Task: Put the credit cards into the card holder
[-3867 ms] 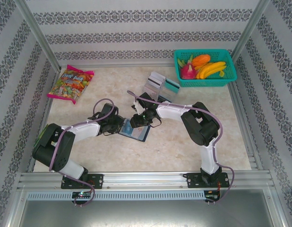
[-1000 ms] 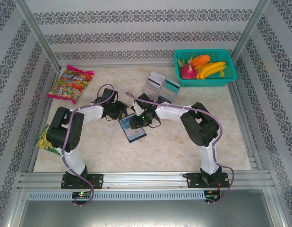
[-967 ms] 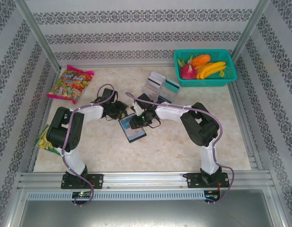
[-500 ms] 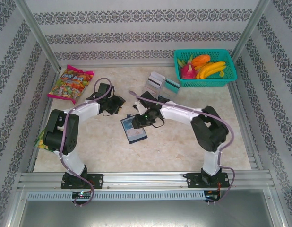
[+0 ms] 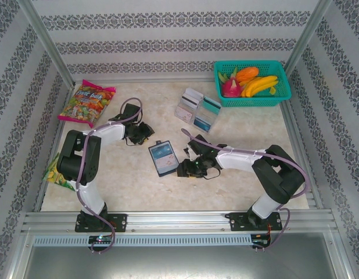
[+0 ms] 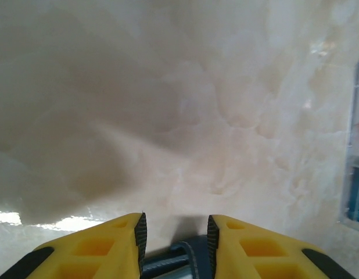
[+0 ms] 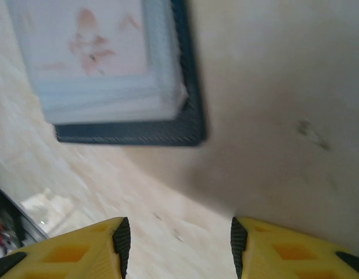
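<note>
The dark navy card holder lies flat on the table, a pale card with reddish marks resting on it. Its dark edge sits just ahead of my right gripper, which is open with only bare table between the fingers. In the top view that right gripper is just right of the holder's near corner. My left gripper stands up and left of the holder, apart from it. Its jaws are open with the holder's dark tab showing between them. Several more credit cards sit in a clear plastic rack behind.
A teal basket of fruit stands at the back right. A candy bag lies at the back left and another snack packet by the left rail. Metal rails bound the table.
My right gripper has pulled back from the card holder toward the near right, with its jaws widening. The holder has shifted slightly on the table. The left gripper also moved.
</note>
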